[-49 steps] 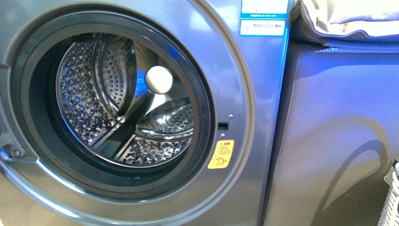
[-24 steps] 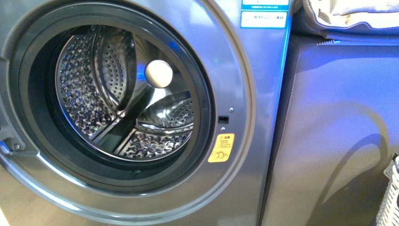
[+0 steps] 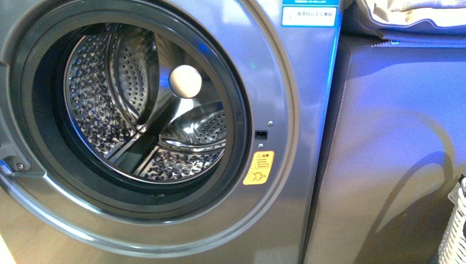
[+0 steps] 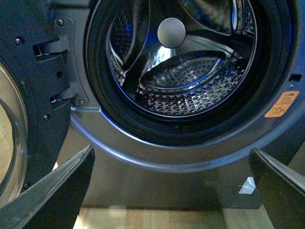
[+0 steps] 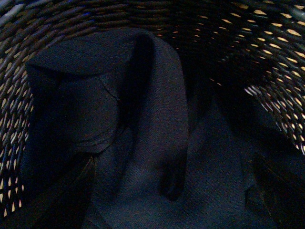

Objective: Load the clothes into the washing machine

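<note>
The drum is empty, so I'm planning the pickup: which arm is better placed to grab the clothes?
Right. The right hand, open, is inside the woven basket, pointed at the navy clothes. The left hand faces the washing machine's open mouth, with no fabric in view.

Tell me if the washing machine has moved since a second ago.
No. The washing machine keeps its place beside the grey unit; both slid slightly up the front view together, so the camera moved.

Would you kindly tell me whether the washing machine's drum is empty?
Empty: the drum shows bare perforated steel, no fabric; the clothes lie in the basket.
</note>
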You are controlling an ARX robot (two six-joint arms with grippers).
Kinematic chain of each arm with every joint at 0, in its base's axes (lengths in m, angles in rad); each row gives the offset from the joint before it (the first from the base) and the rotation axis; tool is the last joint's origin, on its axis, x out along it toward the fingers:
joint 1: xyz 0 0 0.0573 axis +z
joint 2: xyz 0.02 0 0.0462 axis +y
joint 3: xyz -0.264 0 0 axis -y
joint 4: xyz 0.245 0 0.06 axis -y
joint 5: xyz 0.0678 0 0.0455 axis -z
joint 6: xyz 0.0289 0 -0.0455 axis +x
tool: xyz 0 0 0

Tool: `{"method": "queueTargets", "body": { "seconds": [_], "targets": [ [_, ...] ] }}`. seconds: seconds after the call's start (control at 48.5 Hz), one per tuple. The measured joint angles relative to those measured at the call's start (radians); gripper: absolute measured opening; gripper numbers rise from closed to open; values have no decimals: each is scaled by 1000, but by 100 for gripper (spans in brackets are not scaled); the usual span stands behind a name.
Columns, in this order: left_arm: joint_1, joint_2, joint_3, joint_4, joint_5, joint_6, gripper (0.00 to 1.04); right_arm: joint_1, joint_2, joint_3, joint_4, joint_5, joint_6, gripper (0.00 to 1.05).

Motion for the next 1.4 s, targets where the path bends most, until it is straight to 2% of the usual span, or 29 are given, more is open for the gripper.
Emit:
{"method": "queueTargets", "body": {
  "seconds": [0.639,0.948,1.401],
  "targets": [
    [0,0,0,0,0,0,98,32,95,14,60,58,55,97],
    [0,0,0,0,0,0,98,83,129,21,108,109,29,97],
    [0,0,0,0,0,0,98,135,221,52,129,115,20,97]
  ]
}}
